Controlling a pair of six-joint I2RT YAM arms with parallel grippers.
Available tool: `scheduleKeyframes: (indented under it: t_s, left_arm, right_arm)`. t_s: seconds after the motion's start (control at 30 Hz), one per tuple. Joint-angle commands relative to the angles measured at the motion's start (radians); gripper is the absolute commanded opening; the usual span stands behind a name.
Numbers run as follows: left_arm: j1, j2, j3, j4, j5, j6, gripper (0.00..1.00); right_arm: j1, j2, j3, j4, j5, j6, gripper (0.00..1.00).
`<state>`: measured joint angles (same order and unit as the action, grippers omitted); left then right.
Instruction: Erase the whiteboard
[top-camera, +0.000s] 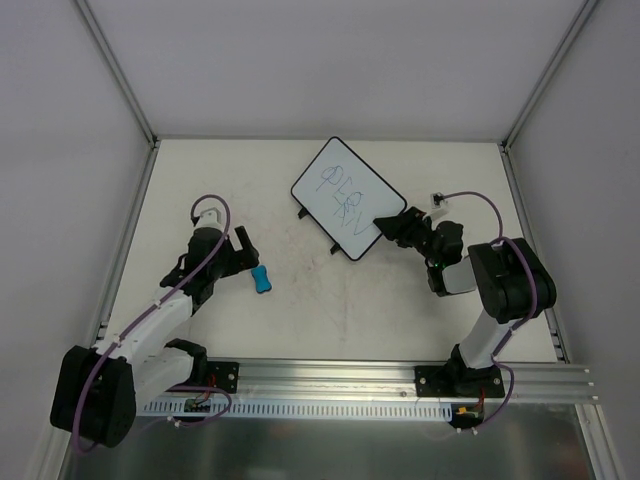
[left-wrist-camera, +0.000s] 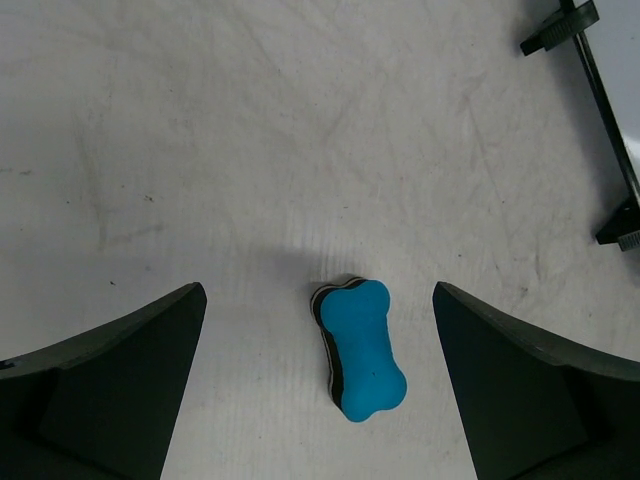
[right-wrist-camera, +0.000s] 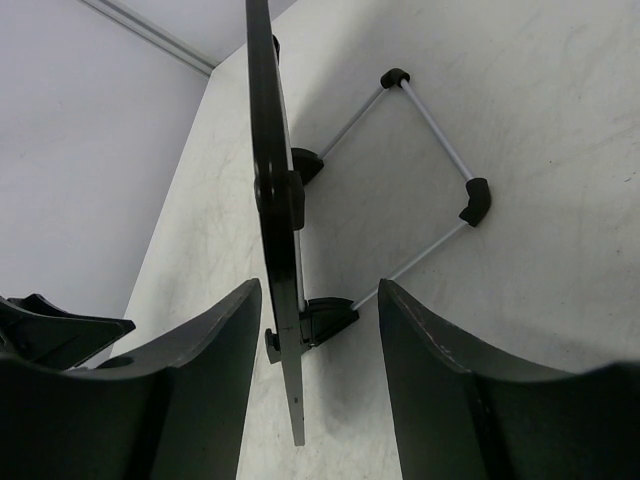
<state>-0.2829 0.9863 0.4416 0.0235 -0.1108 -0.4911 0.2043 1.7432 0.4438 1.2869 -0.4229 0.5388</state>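
Here the scribbled whiteboard's (top-camera: 347, 197) edge sits inside the parted right end effector (top-camera: 384, 228); left end effector (top-camera: 240, 265) gapes empty.

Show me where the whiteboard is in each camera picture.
Top camera: whiteboard, upper middle, tilted, scribbled.
Left wrist: only its edge, top right corner.
Right wrist: edge-on, running down the centre.
Shared landmark: its two black tabs.
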Motion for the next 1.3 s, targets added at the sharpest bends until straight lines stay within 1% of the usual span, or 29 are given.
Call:
scheduleKeyframes:
  t_s: [0.0, 0.17, 0.3, 0.37, 0.5, 0.57, 0.7, 0.77, 0.87, 1.0, 1.17, 1.23, 1.27]
  left_arm:
    - [-0.018, 0.026, 0.049, -0.019, 0.020, -0.023, 0.99]
    - [-0.035, 0.058, 0.066, -0.043, 0.034, -0.020, 0.99]
    - [-0.048, 0.075, 0.082, -0.051, 0.054, 0.043, 0.99]
    - [-0.048, 0.077, 0.094, -0.086, 0.045, 0.043, 0.99]
    - [-0.048, 0.091, 0.140, -0.200, 0.059, -0.047, 0.99]
    - [-0.048, 0.084, 0.138, -0.211, 0.086, -0.070, 0.99]
    - [-0.055, 0.048, 0.105, -0.218, 0.065, -0.135, 0.99]
    - [-0.056, 0.032, 0.092, -0.220, 0.066, -0.145, 0.99]
    - [-0.062, 0.037, 0.092, -0.220, 0.080, -0.155, 0.99]
    - [-0.071, 0.046, 0.079, -0.232, 0.048, -0.225, 0.99]
    - [-0.091, 0.109, 0.083, -0.237, 0.014, -0.264, 0.99]
    - [-0.122, 0.150, 0.100, -0.240, 0.010, -0.261, 0.98]
    - [-0.134, 0.163, 0.118, -0.241, -0.010, -0.261, 0.96]
  right_arm:
    - [-0.009, -0.013, 0.016, 0.226, 0.016, -0.008, 0.53]
    - [-0.014, -0.019, 0.013, 0.226, 0.016, -0.005, 0.51]
    - [-0.016, -0.020, 0.012, 0.226, 0.013, -0.002, 0.51]
    - [-0.020, -0.020, 0.012, 0.226, 0.013, -0.002, 0.52]
    - [-0.022, -0.022, 0.012, 0.227, 0.012, -0.002, 0.52]
    - [-0.022, -0.022, 0.012, 0.226, 0.012, -0.002, 0.52]
    - [-0.022, -0.022, 0.012, 0.226, 0.010, -0.002, 0.51]
    - [-0.023, -0.019, 0.013, 0.226, 0.009, 0.000, 0.48]
    - [-0.023, -0.020, 0.015, 0.226, 0.007, 0.000, 0.46]
    - [-0.023, -0.014, 0.016, 0.226, 0.006, 0.001, 0.46]
    - [-0.023, -0.011, 0.019, 0.226, 0.001, 0.000, 0.45]
    - [-0.023, -0.010, 0.018, 0.226, 0.003, 0.001, 0.41]
    - [-0.023, -0.010, 0.018, 0.226, 0.003, 0.001, 0.41]
